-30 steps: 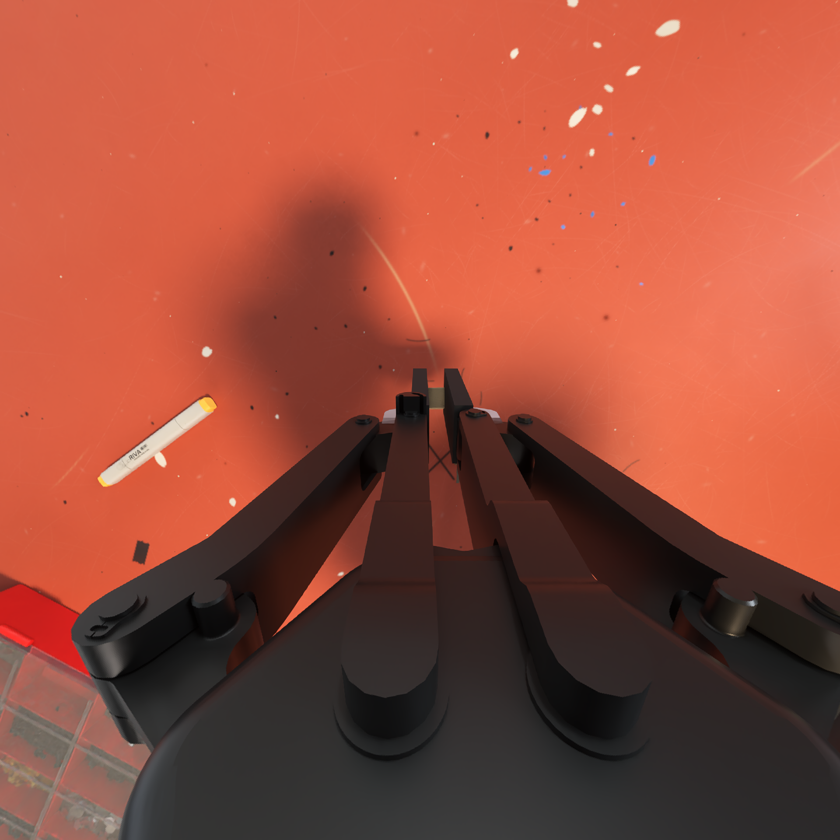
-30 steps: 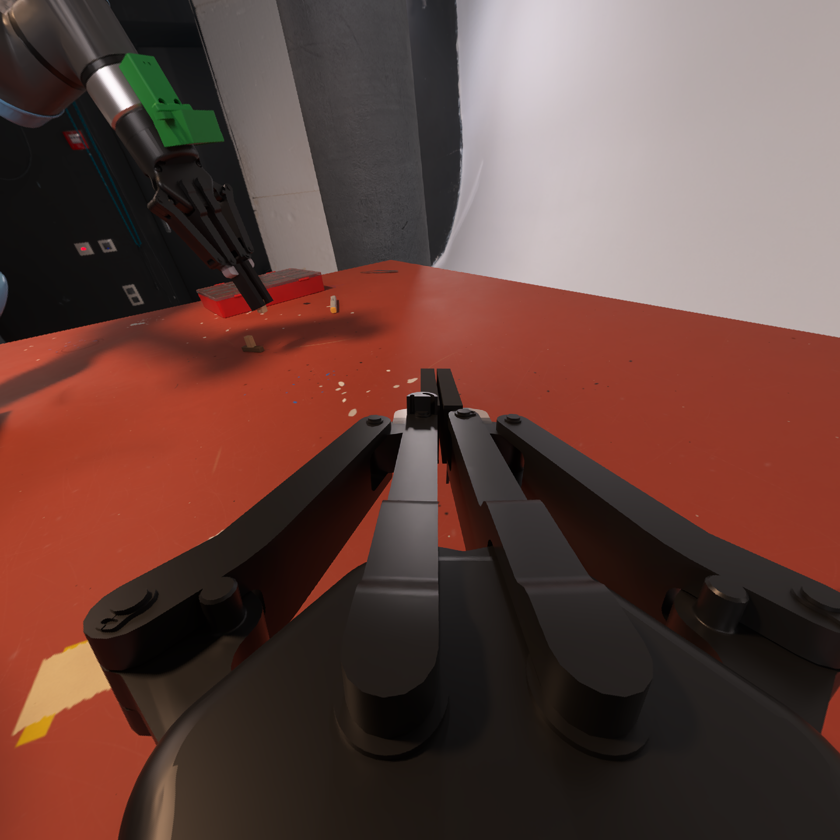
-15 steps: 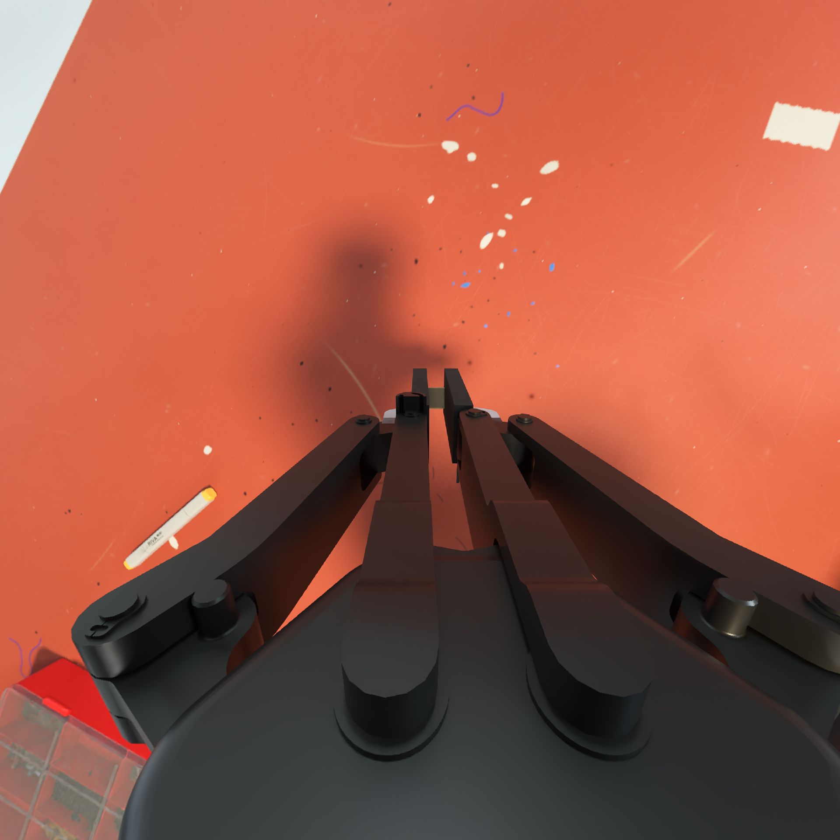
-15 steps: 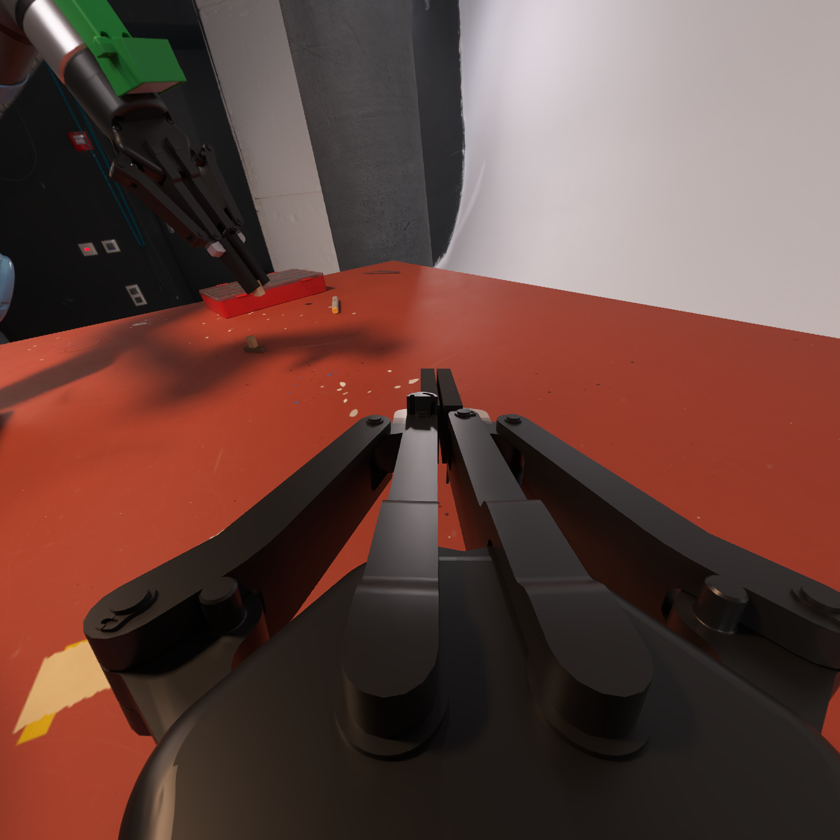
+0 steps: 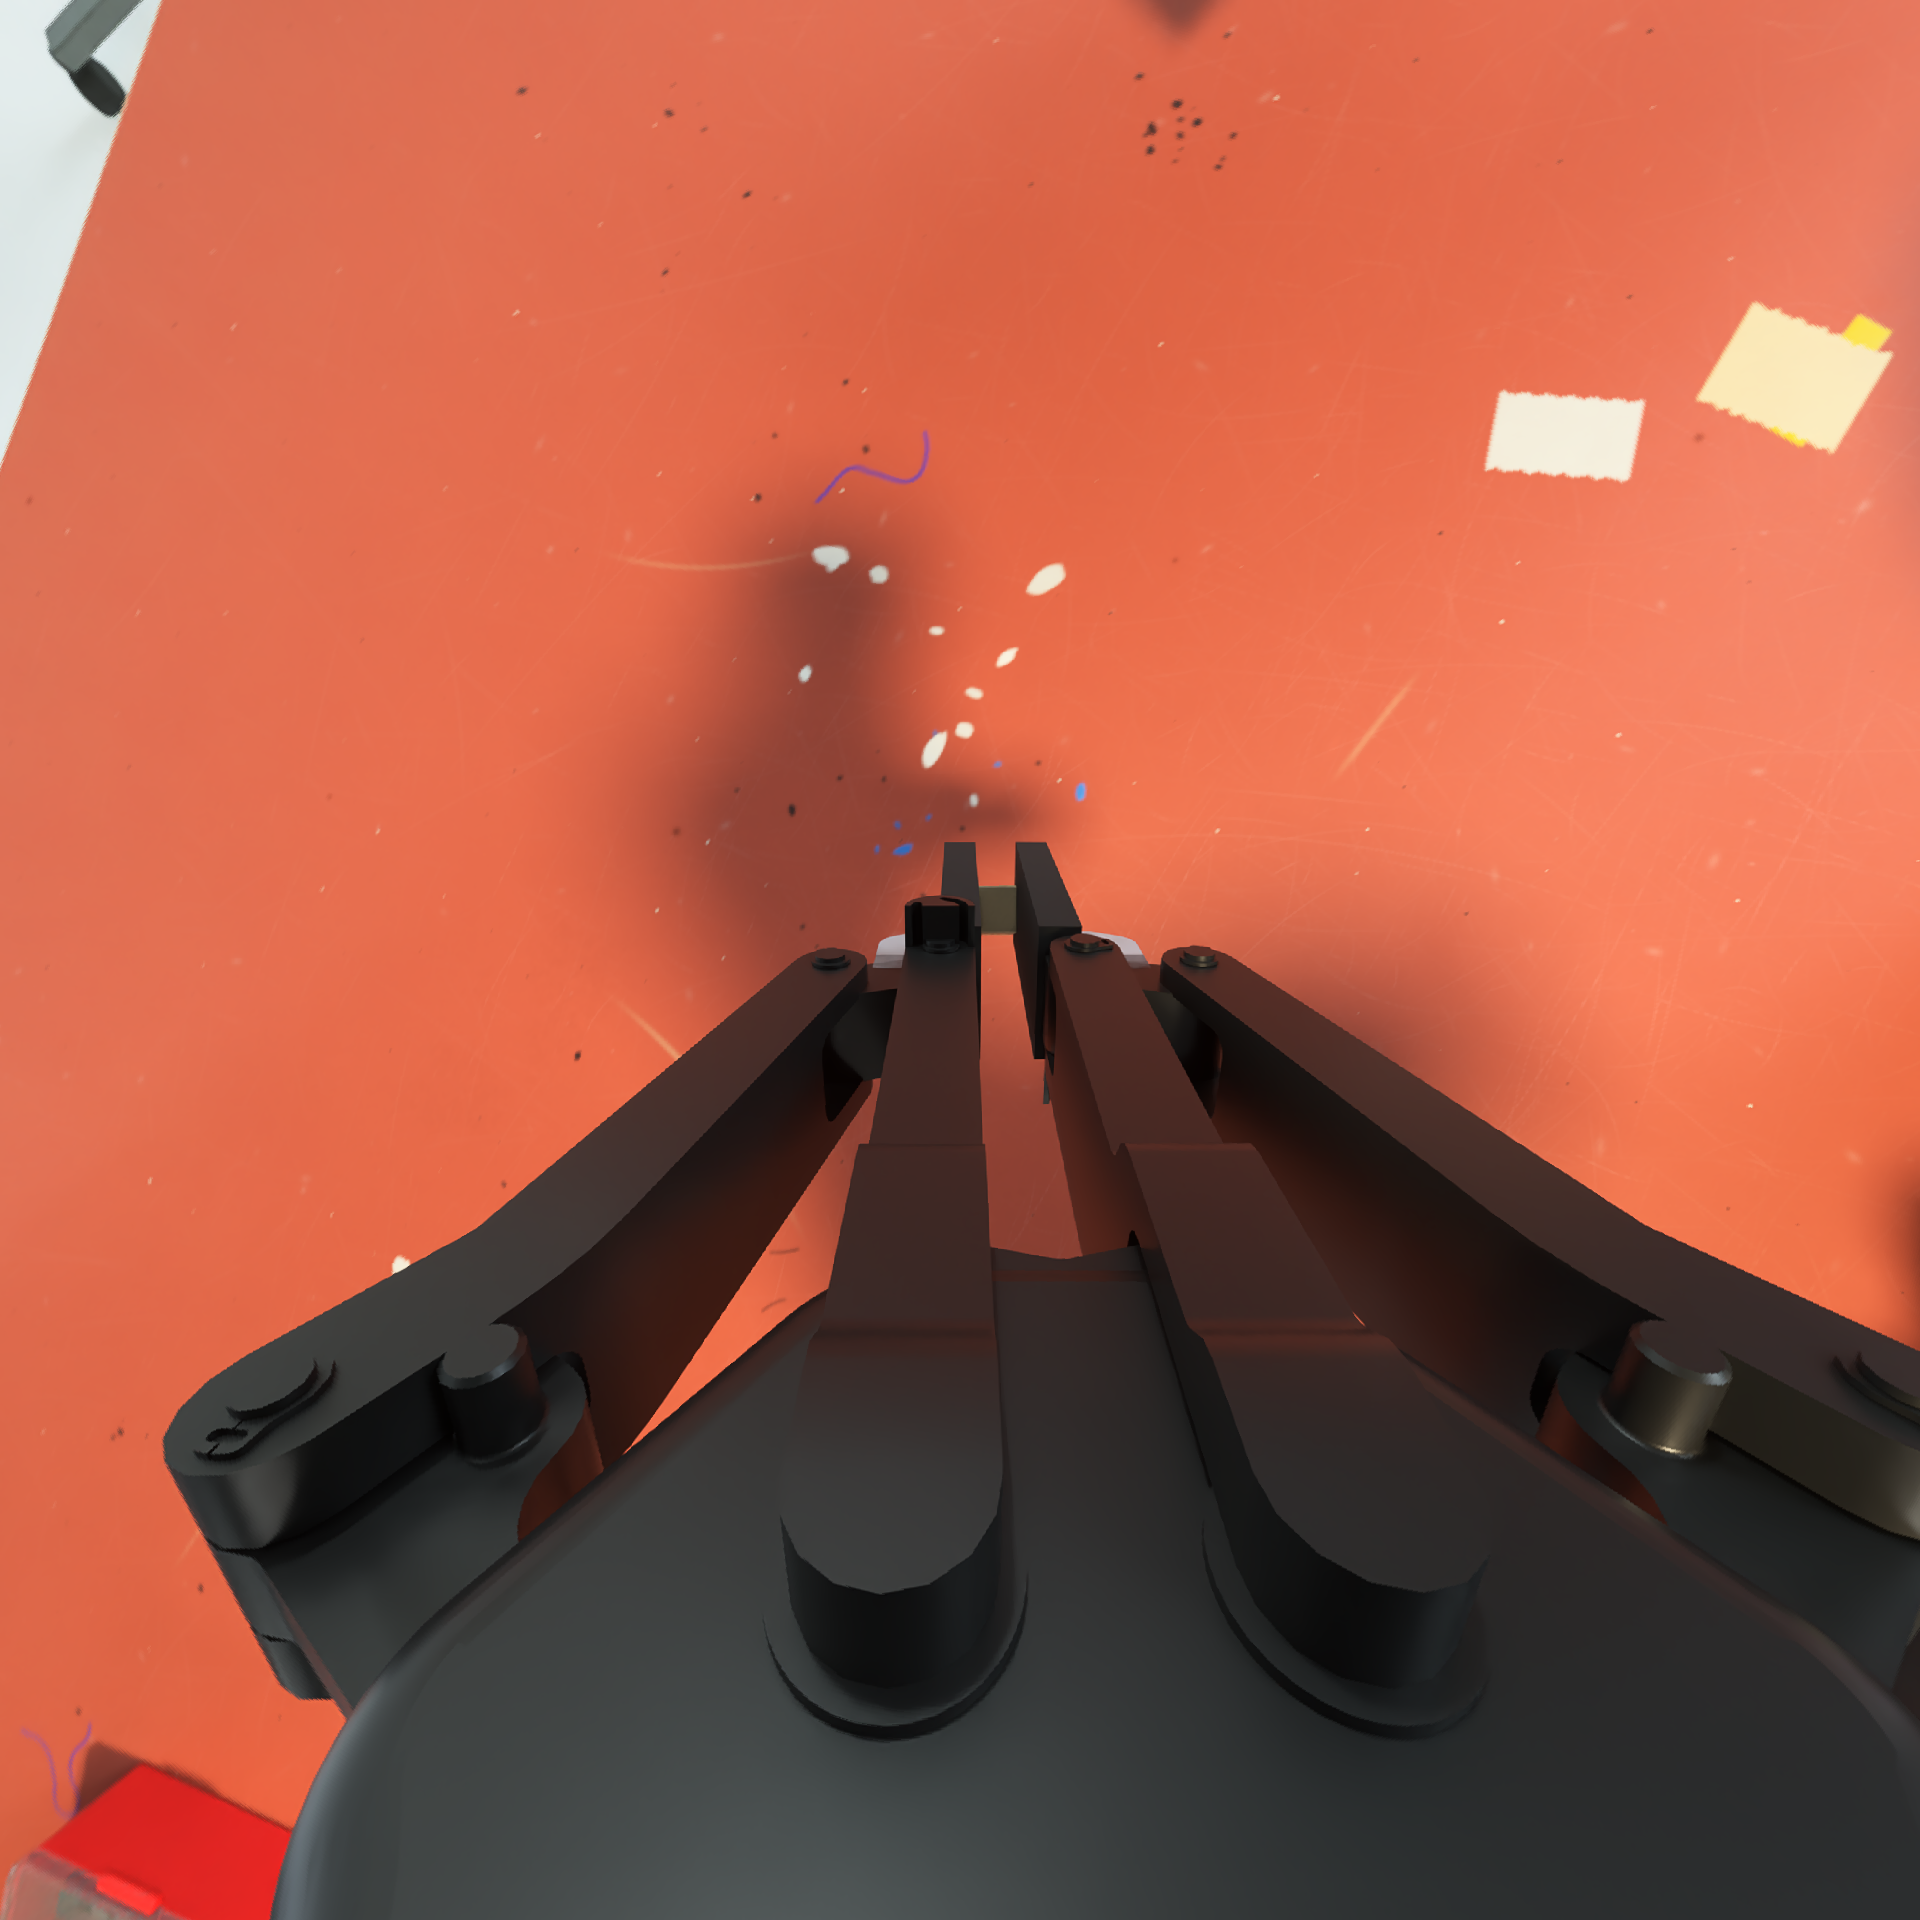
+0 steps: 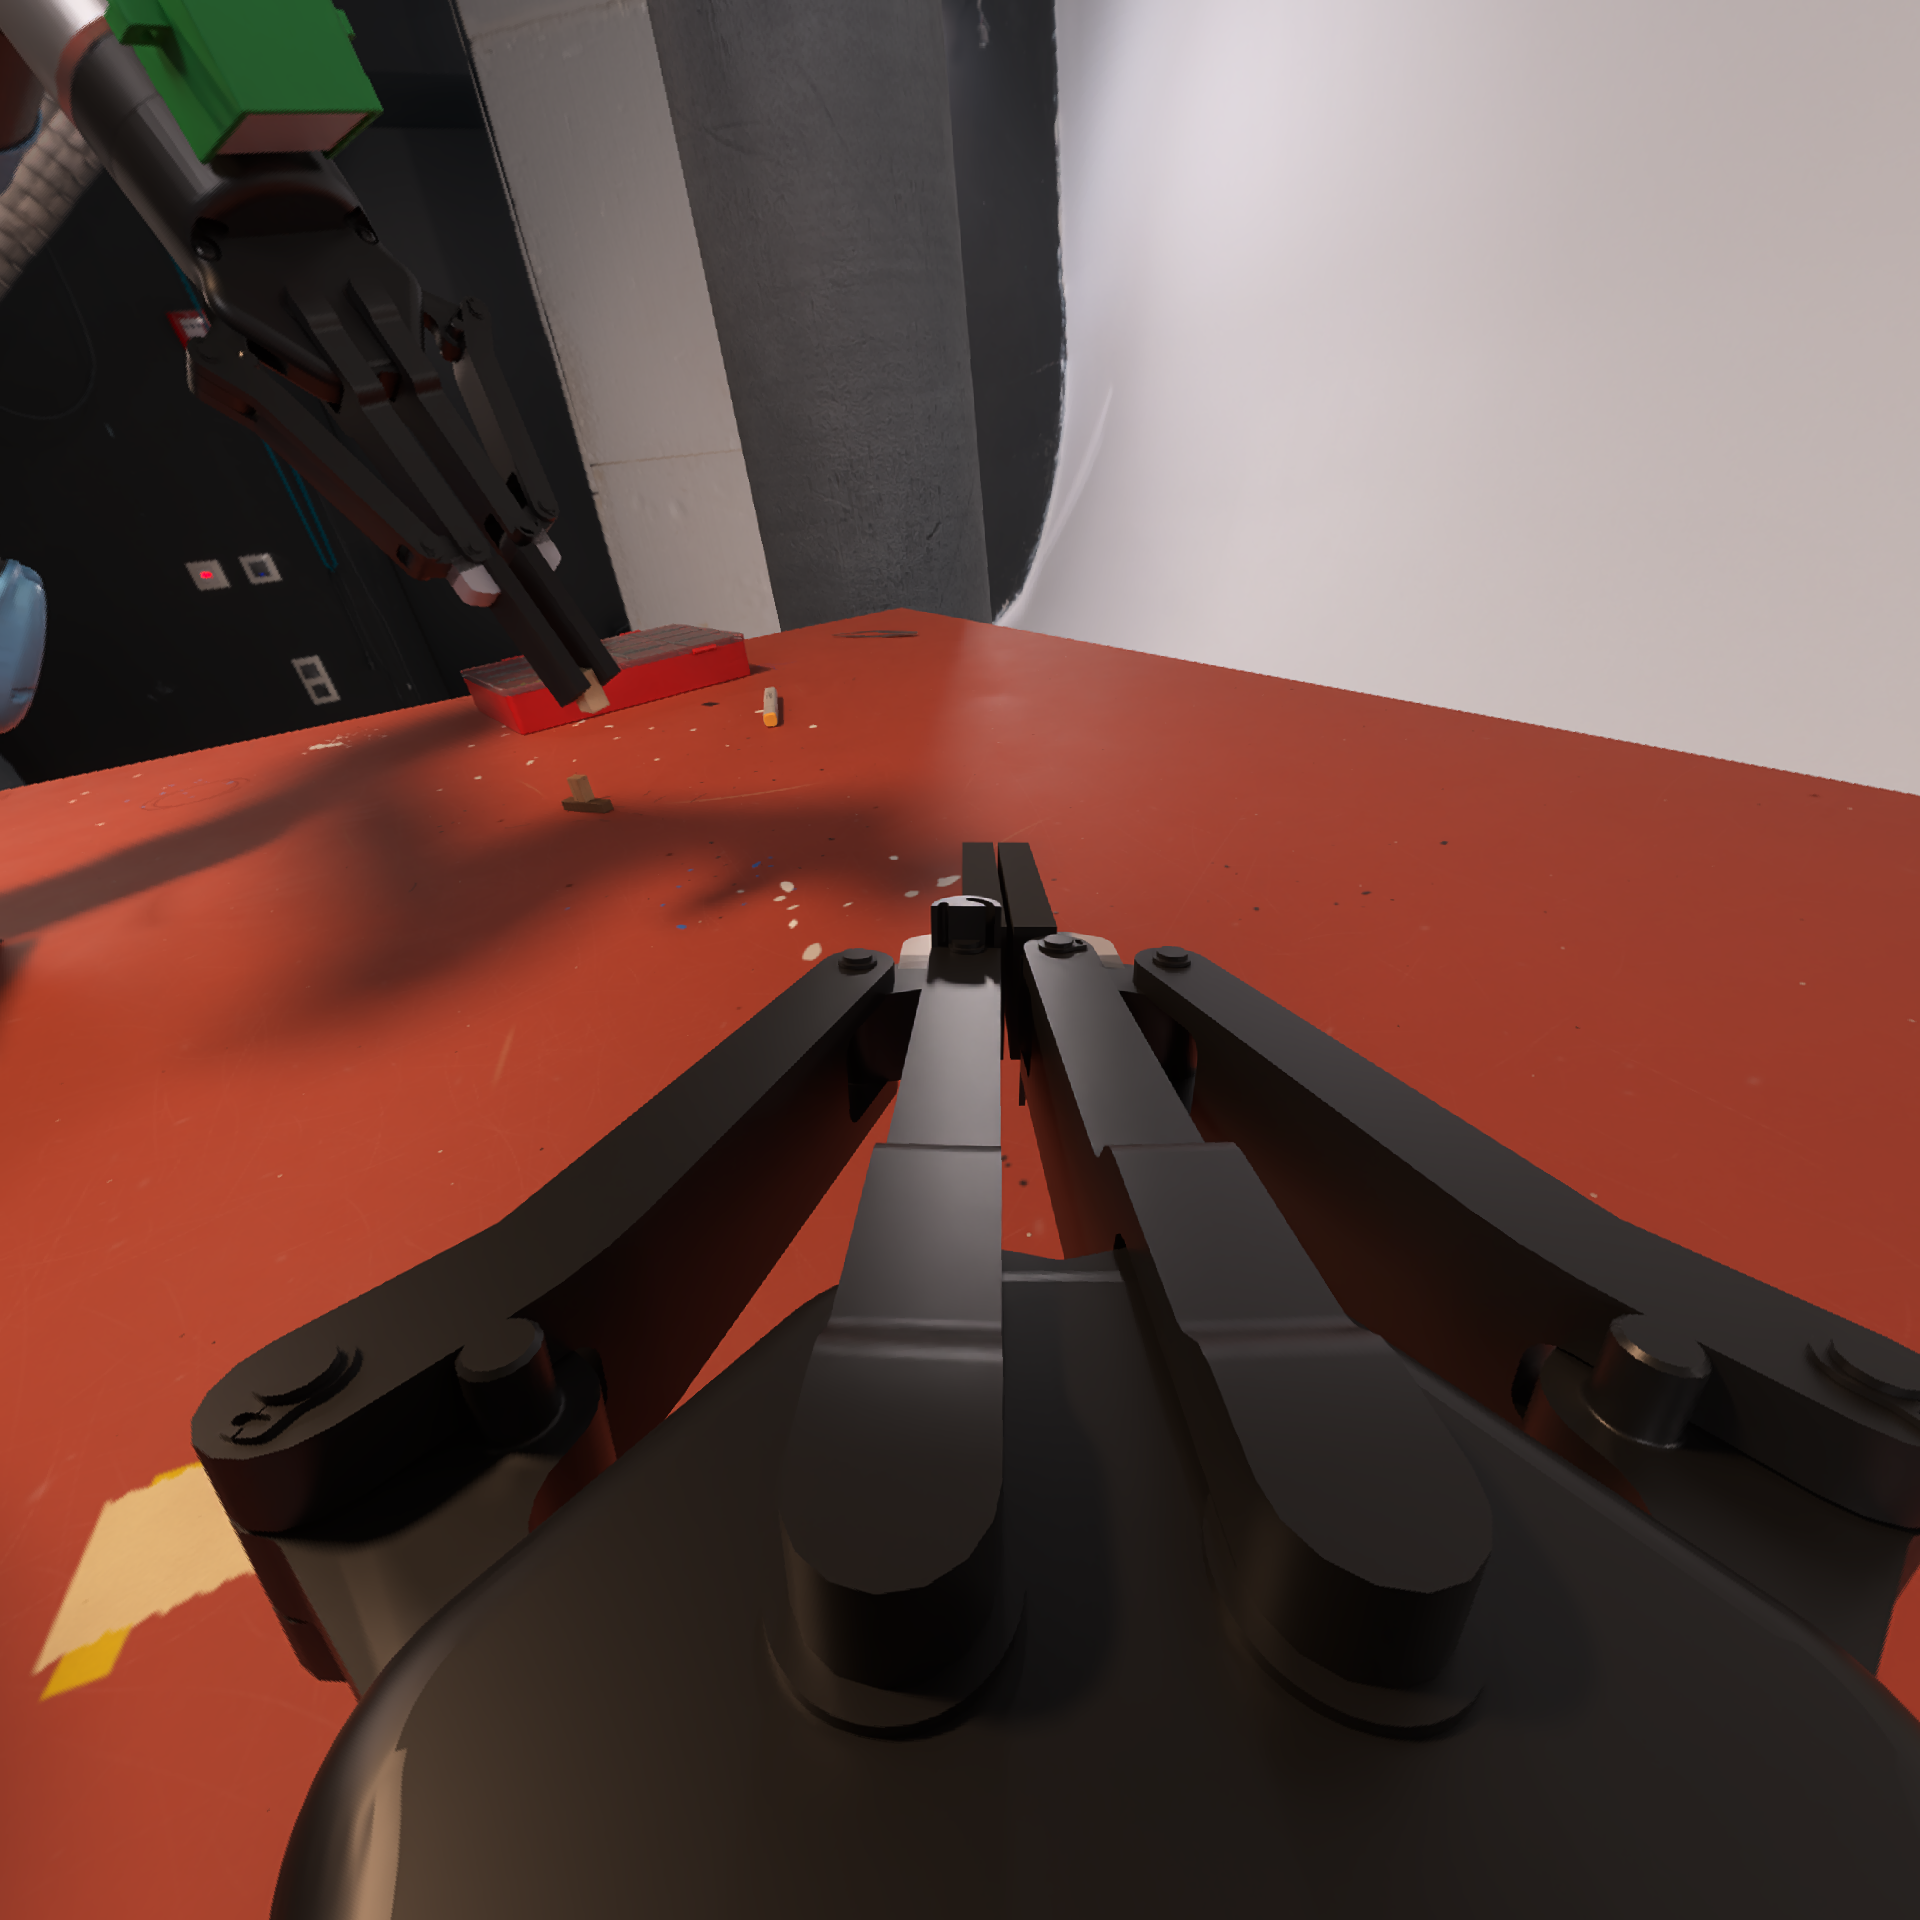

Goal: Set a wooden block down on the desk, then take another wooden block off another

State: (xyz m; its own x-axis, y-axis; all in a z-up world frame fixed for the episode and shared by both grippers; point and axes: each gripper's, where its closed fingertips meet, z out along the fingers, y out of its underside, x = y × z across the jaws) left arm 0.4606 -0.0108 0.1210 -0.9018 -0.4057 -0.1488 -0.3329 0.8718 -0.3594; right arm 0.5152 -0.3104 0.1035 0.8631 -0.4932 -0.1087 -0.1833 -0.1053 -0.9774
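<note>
My left gripper (image 5: 995,868) is shut on a small pale wooden block (image 5: 997,907), held well above the red desk (image 5: 416,727). In the right wrist view the same gripper (image 6: 582,686) hangs in the air at the far left with the block (image 6: 594,694) between its fingertips. Below it, a small wooden block (image 6: 579,787) stands upright on a flat dark wooden block (image 6: 590,804) on the desk. My right gripper (image 6: 995,868) is shut and empty, low over the desk.
A red parts box (image 6: 623,681) with a clear lid lies at the desk's far edge and shows at the bottom left in the left wrist view (image 5: 145,1839). A white marker (image 6: 770,707) lies near it. Paper patches (image 5: 1564,436) stick on the desk.
My left gripper has risen and moved across the desk toward the right arm, still holding the block. The marker has left its view. My right gripper has not moved.
</note>
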